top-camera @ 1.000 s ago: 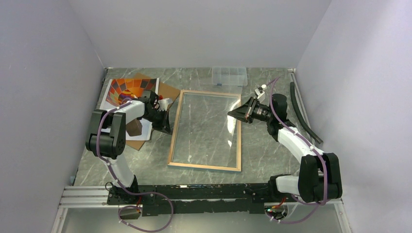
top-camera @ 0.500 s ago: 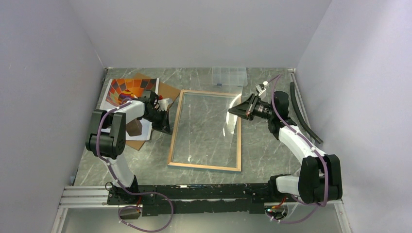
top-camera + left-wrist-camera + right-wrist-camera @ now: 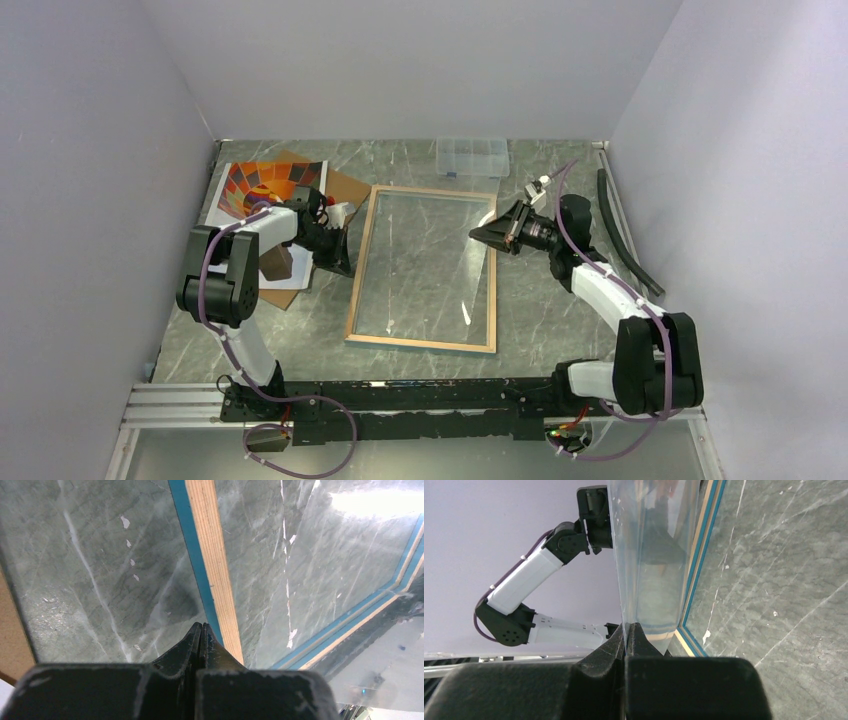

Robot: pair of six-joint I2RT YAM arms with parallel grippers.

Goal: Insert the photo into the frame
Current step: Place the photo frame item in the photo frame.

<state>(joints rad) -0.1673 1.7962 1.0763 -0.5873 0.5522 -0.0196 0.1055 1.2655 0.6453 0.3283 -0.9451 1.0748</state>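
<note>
Surface: a grey-green marble-patterned table (image 3: pixel 560 330) with white veins, and a silver metal rail (image 3: pixel 180 405) along its near edge.
Room: plain pale lilac walls (image 3: pixel 400 70) close in on the left, far and right sides.
Frame: the large rectangular frame (image 3: pixel 420 345) lies flat mid-table, tan wood side up.
Photo: the orange-red balloon print (image 3: pixel 265 183) lies at the far left on a brown backing board (image 3: pixel 345 187), well apart from the frame and partly hidden by the left arm.
Other items: a small clear plastic compartment box (image 3: pixel 472 157) sits by the far wall, and a long black strip (image 3: pixel 622 230) lies along the right side.
Right gripper (image 3: pixel 483 236): it is pinched tight on the right edge of the clear pane (image 3: pixel 430 260).
Left gripper (image 3: pixel 343 268): its fingers are pressed together with nothing between them, just beside the frame's left rail.
Only in the right wrist view: the pane (image 3: pixel 649 555) stands tilted away from the frame's blue-edged rail, gripped at the fingertips (image 3: pixel 630 627).
Only in the left wrist view: a blue strip runs alongside the tan rail (image 3: pixel 212 555), with the closed fingertips (image 3: pixel 200 627) right at it.
</note>
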